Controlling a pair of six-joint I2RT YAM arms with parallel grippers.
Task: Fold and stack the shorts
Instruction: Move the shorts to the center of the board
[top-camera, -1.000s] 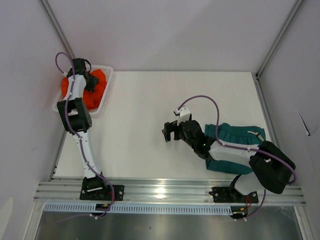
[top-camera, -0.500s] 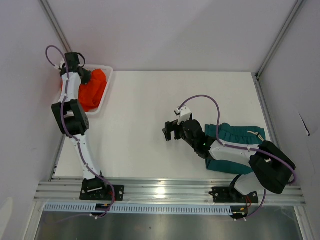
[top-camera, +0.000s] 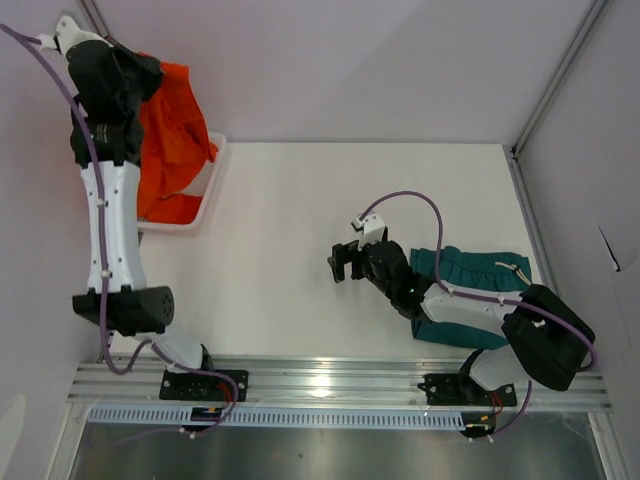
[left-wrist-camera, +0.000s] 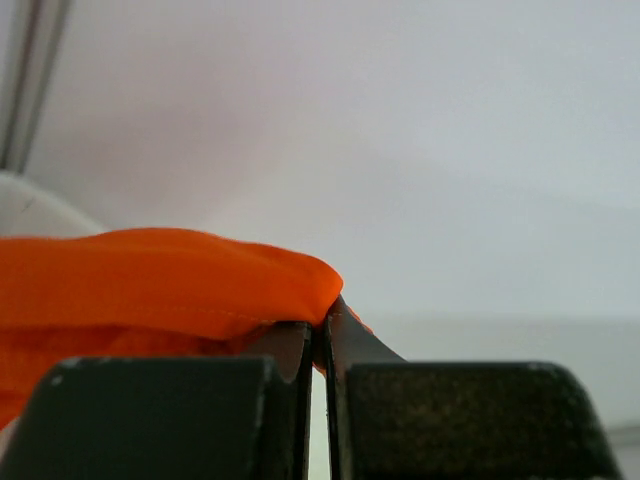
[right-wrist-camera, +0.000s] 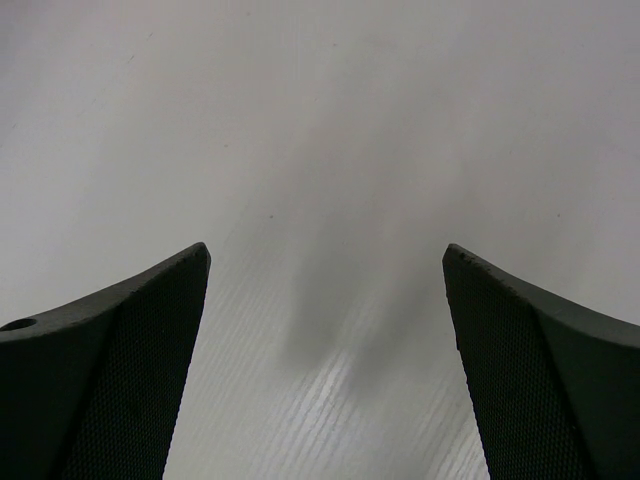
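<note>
The orange shorts hang in the air above the white basket at the far left, with their lower end still down in it. My left gripper, raised high, is shut on their top edge. In the left wrist view the jaws pinch a fold of the orange shorts. The teal-green shorts lie on the table at the right, partly under my right arm. My right gripper hovers low over bare table left of them, open and empty.
The white table is boxed in by pale walls on the left, back and right. An aluminium rail carrying both arm bases runs along the near edge. The basket sits at the table's far left corner.
My left gripper shut on the orange shorts in the basket, then rose up and back, lifting them out so they hang. The right arm has barely moved.
</note>
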